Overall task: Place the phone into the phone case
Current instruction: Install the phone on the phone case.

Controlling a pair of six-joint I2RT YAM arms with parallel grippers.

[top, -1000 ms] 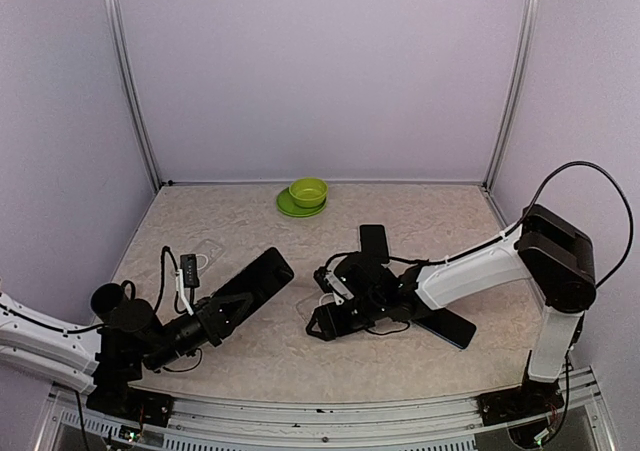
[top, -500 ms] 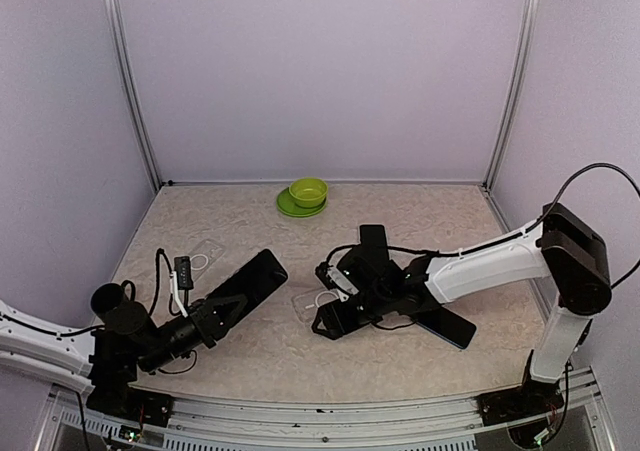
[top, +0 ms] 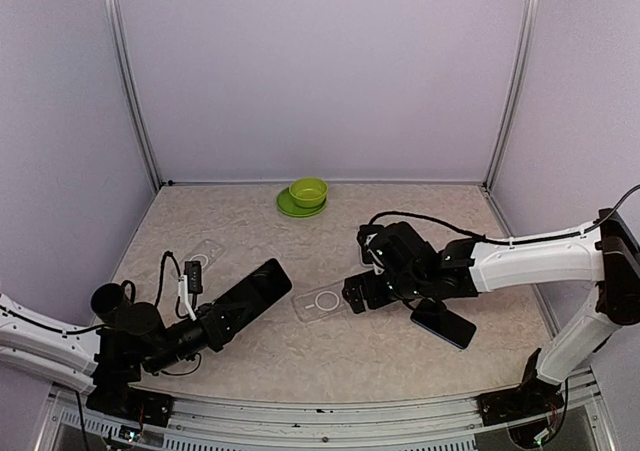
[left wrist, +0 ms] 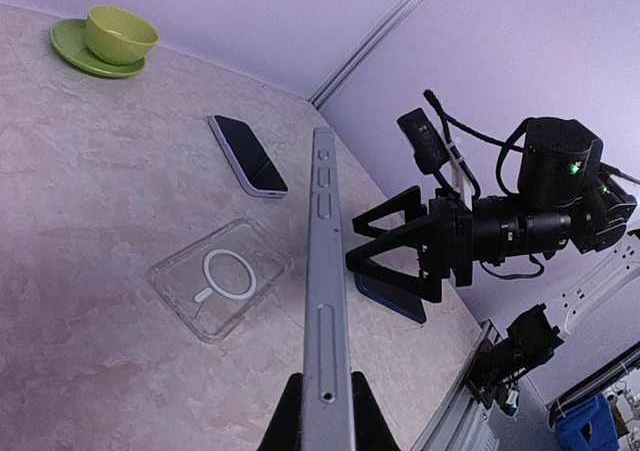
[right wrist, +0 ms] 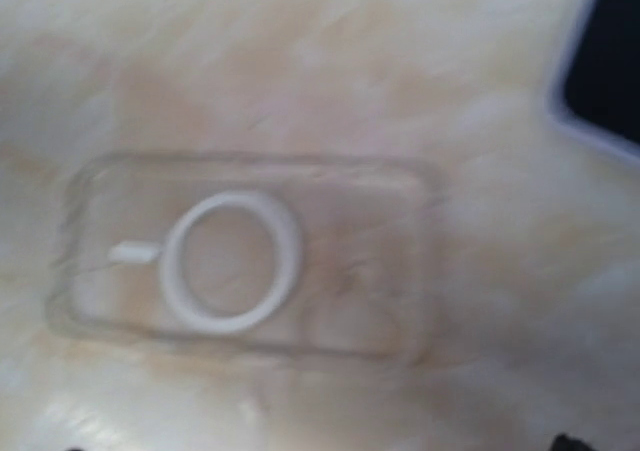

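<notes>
My left gripper [top: 222, 318] is shut on a black phone [top: 255, 286] and holds it tilted above the table, left of the case. In the left wrist view the phone [left wrist: 325, 271] shows edge on between my fingers [left wrist: 285, 416]. The clear phone case [top: 322, 302] with a white ring lies flat mid-table; it also shows in the left wrist view [left wrist: 218, 276] and the blurred right wrist view [right wrist: 245, 256]. My right gripper [top: 356, 297] is open and empty just right of the case, its spread fingers showing in the left wrist view [left wrist: 360, 256].
A dark blue phone [top: 443, 323] lies under the right arm. Another phone [left wrist: 247, 154] lies farther back, its corner in the right wrist view [right wrist: 605, 61]. A second clear case [top: 205, 256] lies at the left. A green bowl on a plate [top: 308, 191] stands at the back.
My right gripper has drawn back to the right, off the clear case, which now lies uncovered. My left gripper with the phone has shifted only slightly.
</notes>
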